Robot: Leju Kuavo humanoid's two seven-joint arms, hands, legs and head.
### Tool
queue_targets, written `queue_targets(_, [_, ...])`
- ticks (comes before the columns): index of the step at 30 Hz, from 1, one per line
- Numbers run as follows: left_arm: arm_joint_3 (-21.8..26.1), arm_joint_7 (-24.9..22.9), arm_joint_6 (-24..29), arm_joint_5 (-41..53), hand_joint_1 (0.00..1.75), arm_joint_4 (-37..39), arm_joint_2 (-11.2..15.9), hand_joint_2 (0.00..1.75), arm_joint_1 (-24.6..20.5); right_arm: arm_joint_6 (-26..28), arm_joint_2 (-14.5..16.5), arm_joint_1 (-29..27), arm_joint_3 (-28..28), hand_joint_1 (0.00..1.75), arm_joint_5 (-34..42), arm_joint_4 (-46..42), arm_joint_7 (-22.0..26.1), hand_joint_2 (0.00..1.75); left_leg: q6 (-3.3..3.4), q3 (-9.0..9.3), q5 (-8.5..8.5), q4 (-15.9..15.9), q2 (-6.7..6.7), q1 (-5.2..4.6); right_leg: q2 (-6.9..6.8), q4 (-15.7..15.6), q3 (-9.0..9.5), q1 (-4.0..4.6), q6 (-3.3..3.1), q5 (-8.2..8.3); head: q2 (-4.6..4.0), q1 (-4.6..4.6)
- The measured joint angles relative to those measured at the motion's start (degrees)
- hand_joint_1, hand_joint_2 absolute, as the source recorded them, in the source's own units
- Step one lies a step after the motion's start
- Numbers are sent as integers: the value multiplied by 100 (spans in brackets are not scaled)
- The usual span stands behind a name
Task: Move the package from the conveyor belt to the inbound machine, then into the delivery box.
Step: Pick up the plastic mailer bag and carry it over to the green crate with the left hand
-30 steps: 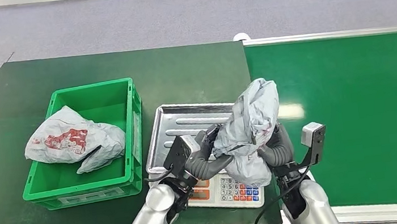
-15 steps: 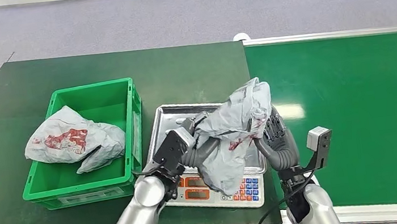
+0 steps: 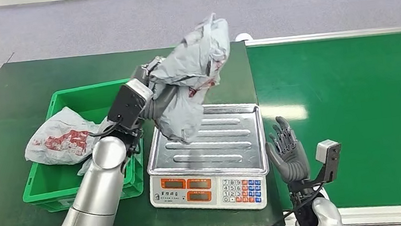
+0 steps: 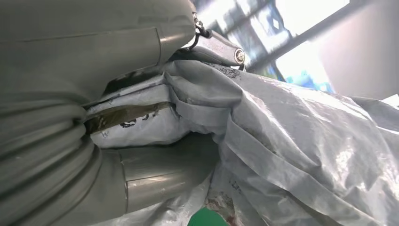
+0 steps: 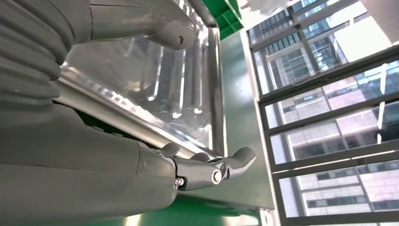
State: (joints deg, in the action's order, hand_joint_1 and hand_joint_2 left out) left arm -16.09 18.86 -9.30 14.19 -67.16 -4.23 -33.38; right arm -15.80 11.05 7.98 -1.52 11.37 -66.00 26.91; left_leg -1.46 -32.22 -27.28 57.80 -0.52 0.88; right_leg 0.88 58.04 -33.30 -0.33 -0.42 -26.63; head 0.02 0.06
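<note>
Left robot hand grips the crumpled grey plastic mailer package above the steel scale tray; right robot hand is empty, fingers spread. Next I'd swing it over the green plastic crate and drop.

Count, head view: two crumpled grey plastic mailer packages, one held up, one with red print lying in the crate. One green plastic open-top crate. One electronic scale with a ribbed steel tray and three orange displays. One green table, one green conveyor belt. Two silver robot arms, two hands: left, right.
</note>
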Motion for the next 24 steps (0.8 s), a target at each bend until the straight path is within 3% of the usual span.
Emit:
queue_targets(9, [925,-10,1286,967,175,90,943,175,16,-23,-23,-249,127,0,27,-168,-2,175,-3,0,1,-3,12,3,9,9,-8,3,-3,-1,0,-1])
queue_targets(16, [1926,149,1363,1112,175,86,1399,175,524,5,-34,-559,307,0,69,-447,4,175,-3,-6,0,-4,12,0,11,9,-13,4,-4,-4,0,-2])
queue_targets(20, [2235,169,1343,1103,0,127,1497,175,691,7,-38,-672,372,0,78,-584,4,175,-3,-9,0,-3,10,0,9,8,-14,3,-3,-3,0,-2])
queue_targets(24, [2392,272,1177,937,0,209,1509,175,745,7,-37,-699,386,0,73,-646,-4,175,-3,-8,0,-3,10,-1,6,7,-13,1,-2,-2,0,-2])
